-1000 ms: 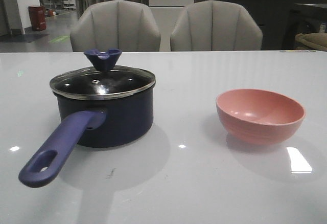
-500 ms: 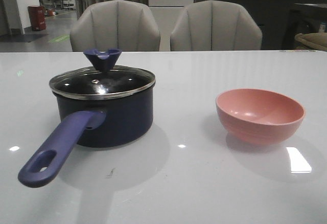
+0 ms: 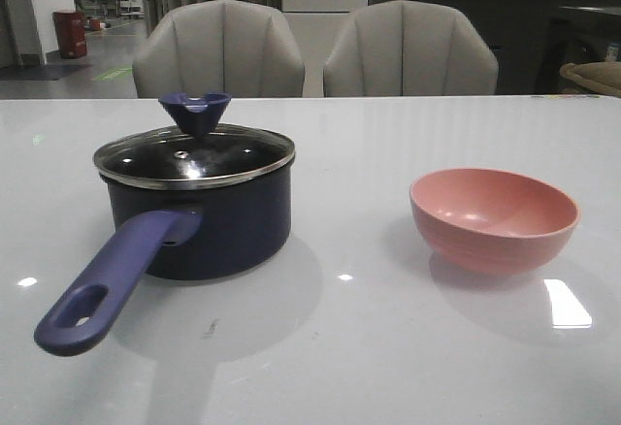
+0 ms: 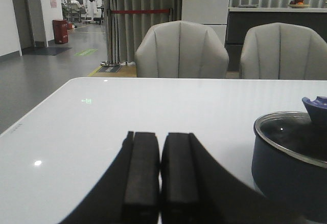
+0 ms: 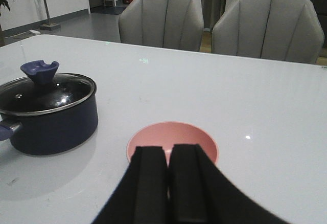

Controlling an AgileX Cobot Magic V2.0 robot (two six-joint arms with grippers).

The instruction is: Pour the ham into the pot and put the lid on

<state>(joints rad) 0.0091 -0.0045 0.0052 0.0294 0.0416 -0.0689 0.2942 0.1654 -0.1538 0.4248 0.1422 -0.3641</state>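
Observation:
The dark navy pot [image 3: 209, 226] stands on the left of the white table, its long purple-blue handle [image 3: 107, 279] pointing toward me. The glass lid [image 3: 194, 156] with its dark blue knob [image 3: 195, 112] sits on the pot. The pot also shows in the left wrist view [image 4: 288, 168] and the right wrist view [image 5: 48, 116]. The pink bowl [image 3: 494, 219] stands on the right and looks empty; no ham shows. My left gripper [image 4: 160, 175] is shut and empty, beside the pot. My right gripper [image 5: 168, 183] is shut and empty, in front of the bowl [image 5: 196, 134].
Two grey chairs [image 3: 218, 51] [image 3: 409, 51] stand behind the table's far edge [image 3: 310, 98]. Neither arm shows in the front view.

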